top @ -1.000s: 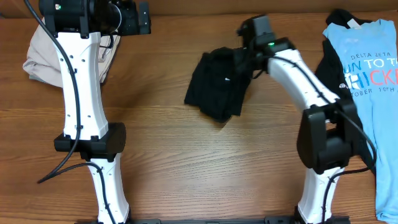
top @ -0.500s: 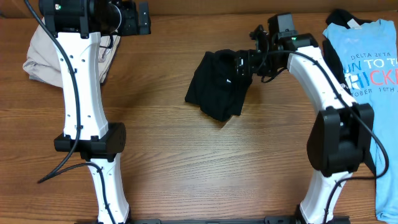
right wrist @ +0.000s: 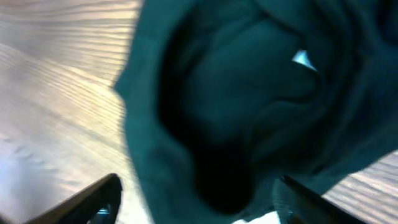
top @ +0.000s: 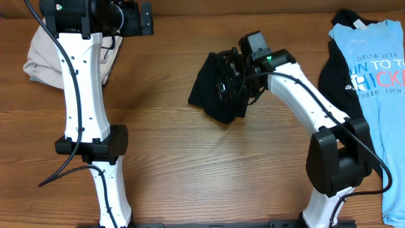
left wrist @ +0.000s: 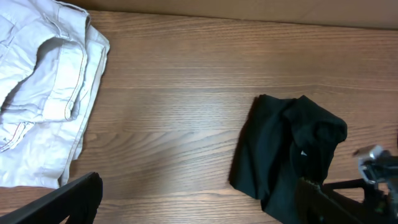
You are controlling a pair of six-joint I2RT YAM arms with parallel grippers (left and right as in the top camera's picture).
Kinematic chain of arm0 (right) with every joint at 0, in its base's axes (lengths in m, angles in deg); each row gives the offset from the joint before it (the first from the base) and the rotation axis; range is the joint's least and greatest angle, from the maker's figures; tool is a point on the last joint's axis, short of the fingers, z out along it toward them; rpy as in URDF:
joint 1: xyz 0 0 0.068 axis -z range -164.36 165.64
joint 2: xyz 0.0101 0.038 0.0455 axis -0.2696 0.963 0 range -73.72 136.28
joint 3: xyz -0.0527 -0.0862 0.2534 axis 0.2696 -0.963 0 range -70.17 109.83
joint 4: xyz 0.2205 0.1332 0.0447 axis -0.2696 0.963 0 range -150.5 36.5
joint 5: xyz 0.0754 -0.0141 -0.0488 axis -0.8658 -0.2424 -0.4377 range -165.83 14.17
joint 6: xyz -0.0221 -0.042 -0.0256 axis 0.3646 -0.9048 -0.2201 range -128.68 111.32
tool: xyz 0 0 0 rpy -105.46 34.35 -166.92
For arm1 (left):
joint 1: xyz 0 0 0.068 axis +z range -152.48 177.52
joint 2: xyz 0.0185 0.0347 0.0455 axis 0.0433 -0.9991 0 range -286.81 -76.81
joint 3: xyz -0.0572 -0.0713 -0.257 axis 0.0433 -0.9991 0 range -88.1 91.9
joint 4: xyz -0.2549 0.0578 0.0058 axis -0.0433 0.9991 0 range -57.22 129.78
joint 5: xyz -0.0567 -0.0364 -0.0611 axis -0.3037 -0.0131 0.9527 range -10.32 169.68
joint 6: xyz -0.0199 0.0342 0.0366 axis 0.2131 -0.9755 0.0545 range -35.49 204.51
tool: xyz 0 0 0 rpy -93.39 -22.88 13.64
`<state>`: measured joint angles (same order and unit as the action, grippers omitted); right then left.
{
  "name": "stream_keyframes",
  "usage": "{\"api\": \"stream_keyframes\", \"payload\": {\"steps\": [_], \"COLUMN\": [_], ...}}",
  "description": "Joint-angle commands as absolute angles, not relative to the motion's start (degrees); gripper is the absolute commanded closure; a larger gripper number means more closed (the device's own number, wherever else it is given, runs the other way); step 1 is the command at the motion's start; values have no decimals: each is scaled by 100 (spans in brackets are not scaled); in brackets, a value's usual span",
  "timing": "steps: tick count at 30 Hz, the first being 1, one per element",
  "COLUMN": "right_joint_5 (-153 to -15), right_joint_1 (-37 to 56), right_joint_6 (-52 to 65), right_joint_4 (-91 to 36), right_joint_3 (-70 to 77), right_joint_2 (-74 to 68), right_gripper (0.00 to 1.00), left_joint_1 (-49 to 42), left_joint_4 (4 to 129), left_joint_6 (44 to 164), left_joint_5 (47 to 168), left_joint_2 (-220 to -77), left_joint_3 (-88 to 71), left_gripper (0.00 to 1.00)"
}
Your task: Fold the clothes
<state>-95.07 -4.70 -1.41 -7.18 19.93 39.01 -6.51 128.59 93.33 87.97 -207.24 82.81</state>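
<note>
Overhead, black garment [top: 212, 95]: bunched mid-table, not yet folded, with the right gripper [top: 229, 81] directly over it.
Overhead, remaining work: crumpled beige garment [top: 38, 60] at far left and blue T-shirt [top: 373, 69] at far right, neither folded. Judged an early stage.
Overhead, legible print: "DELTA ZETA" on the blue T-shirt; the lines below are partly cut off.
Left wrist, left gripper [left wrist: 199, 186]: fingers spread, empty, above the table [left wrist: 186, 74].
Right wrist, right gripper: fingers spread astride the black garment, not clamped. Small white tag [right wrist: 303, 59], unreadable.

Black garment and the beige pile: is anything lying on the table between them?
Nothing; left wrist view shows only bare table between the black garment and beige pile.
</note>
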Motion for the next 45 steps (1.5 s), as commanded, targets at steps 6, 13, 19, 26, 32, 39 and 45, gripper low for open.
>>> {"api": "stream_keyframes", "payload": {"steps": [6,13,19,26,32,39,45], "right_joint_5": [-9171,-9168,-8784,-8786,-8718,-8565,-8178], "right_joint_1": [-435,-127,166,184,190,42,-236], "right_joint_6": [53,543,810,923,720,-135,-172], "right_joint_4": [-735,342,1345,1063,679,-301,-1140], "right_joint_3": [1958,2072,1816,730,1040,1632,1630], "right_joint_2": [3807,2937,2808,2808,2738,2740,3153], "right_gripper": [96,96,96,25,25,27,27], "left_joint_1": [-658,-658,-658,-658,-658,-658,-658], "left_joint_4": [12859,12896,12885,12872,12839,12826,12831], "left_joint_6": [9217,9093,9088,9042,9025,9027,9027], "left_joint_5": [8758,8664,8668,8668,8668,8666,8668], "left_joint_2": [-20722,-20722,-20722,-20722,-20722,-20729,-20757], "left_joint_3": [8268,8268,8268,8268,8268,8268,8268], "left_gripper": [0,0,0,0,0,0,0]}}
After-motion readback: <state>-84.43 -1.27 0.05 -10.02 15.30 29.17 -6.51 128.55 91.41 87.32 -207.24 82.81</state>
